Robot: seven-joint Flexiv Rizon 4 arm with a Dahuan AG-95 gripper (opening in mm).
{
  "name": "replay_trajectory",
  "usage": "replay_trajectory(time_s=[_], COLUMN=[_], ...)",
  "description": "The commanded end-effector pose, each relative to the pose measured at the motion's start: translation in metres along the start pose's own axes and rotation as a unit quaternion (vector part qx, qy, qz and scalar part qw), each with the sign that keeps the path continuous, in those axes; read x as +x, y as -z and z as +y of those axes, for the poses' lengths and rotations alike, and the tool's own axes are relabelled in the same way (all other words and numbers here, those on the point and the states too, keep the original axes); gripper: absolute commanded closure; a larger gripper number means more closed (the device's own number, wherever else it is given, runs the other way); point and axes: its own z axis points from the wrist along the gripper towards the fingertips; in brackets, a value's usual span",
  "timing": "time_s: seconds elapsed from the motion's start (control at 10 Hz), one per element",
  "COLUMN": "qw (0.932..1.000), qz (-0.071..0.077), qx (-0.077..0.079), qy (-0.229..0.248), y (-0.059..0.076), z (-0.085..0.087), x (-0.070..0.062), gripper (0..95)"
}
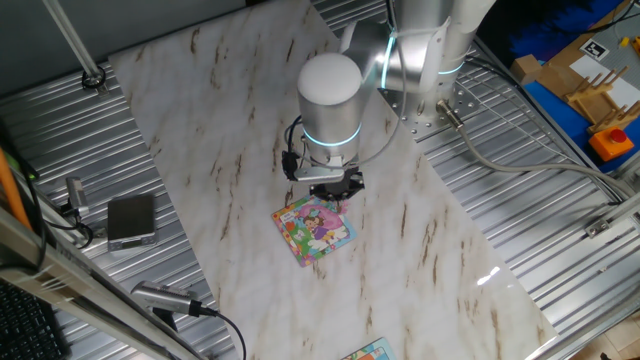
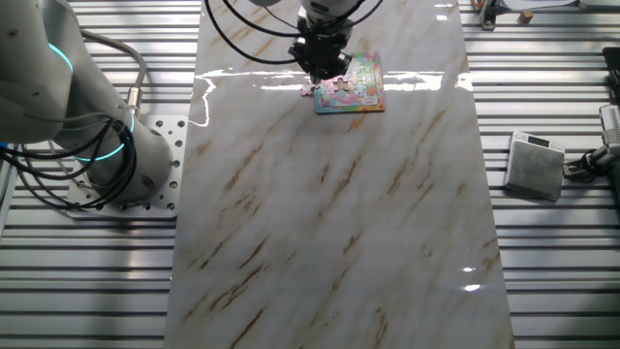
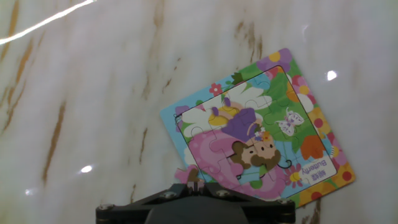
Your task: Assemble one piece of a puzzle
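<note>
The puzzle [image 3: 267, 124] is a small square cartoon board lying flat on the marble table and turned at an angle; it also shows in the fixed views [image 1: 316, 229] [image 2: 353, 81]. The piece [image 3: 183, 175], tiny and pink, is held in my gripper's fingertips at the board's near left edge [image 2: 310, 88]. My gripper [image 3: 194, 182] stands right over the piece, its two fingertips close together and holding it. The piece is held just above the table. In one fixed view the gripper [image 1: 336, 187] hangs at the board's far corner and the piece shows at its fingertips.
A grey box [image 1: 131, 220] [image 2: 535, 164] sits on the ribbed metal beside the marble sheet. A sliver of another board [image 1: 366, 351] shows at the sheet's near edge. The arm's base [image 2: 102, 136] and cables stand off the sheet's side.
</note>
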Motion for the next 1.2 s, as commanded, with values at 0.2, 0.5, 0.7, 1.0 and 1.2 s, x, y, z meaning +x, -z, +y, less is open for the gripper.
replay_trajectory(time_s=[0.2,0.5,0.7,1.0,1.2], qw=[1.0,1.0,0.9998,0.9984,0.9973], qz=[0.002,0.0,0.001,-0.005,-0.007], qx=[0.002,0.005,0.009,0.012,0.017], qy=[-0.002,-0.005,-0.016,-0.055,-0.072], y=[-0.0057,-0.0058,-0.0059,-0.0062,-0.0062], z=[0.0041,0.0041,0.004,0.0039,0.0039], x=[-0.0008,-0.0011,-0.0011,-0.0012,-0.0012], gripper=[57.0,38.0,38.0,38.0,38.0])
